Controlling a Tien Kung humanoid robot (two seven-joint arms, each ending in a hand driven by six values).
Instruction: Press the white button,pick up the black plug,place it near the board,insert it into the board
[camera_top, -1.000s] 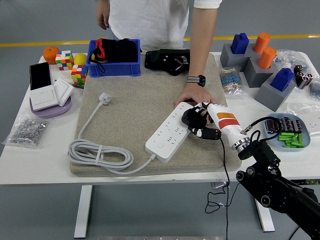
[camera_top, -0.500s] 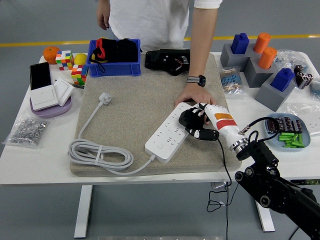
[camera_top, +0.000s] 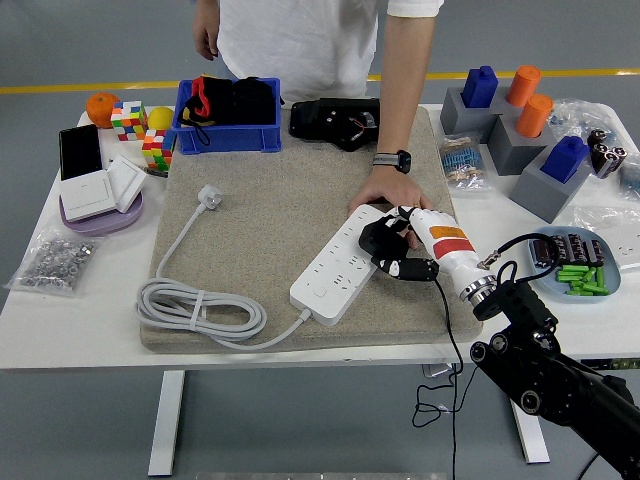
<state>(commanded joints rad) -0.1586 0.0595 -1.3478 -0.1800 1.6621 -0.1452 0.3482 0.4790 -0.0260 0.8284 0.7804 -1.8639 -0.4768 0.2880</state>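
Grey floor with a yellow line runs behind a white table (camera_top: 90, 320) carrying a beige felt mat (camera_top: 270, 200). On the mat lies a long white power strip board (camera_top: 340, 264), angled from lower left to upper right, its far end under a person's hand (camera_top: 392, 190) that presses down on it. At the strip's right edge sits the black plug (camera_top: 380, 240), held in the curled fingers of the robot's right hand (camera_top: 398, 248); the plug is touching or just over the sockets near the strip's far end, though whether its pins are in a socket cannot be told.

Compared with a second ago, the right hand has crept slightly up and left toward the strip, and the plug with it; the strip, the person's hand and everything else have stayed where they were.

The right arm comes in from the lower right corner, black links rising to a white forearm (camera_top: 450, 255) with an orange label, wrist bent so the hand points left across the strip. A black cable (camera_top: 450, 350) hangs from the plug over the table's near edge.

Further out, the strip's own grey cord (camera_top: 200, 310) lies coiled at the mat's left, ending in a white wall plug (camera_top: 208, 194). On the mat's far edge stand a blue plastic bin (camera_top: 228, 118) and a black device (camera_top: 335, 122). At the left are colourful puzzle cubes (camera_top: 130, 120) and white wall switches on a purple plate (camera_top: 100, 190). At the right stand grey blocks with blue and orange pegs (camera_top: 520, 120) and a blue dish of green parts (camera_top: 575, 275).
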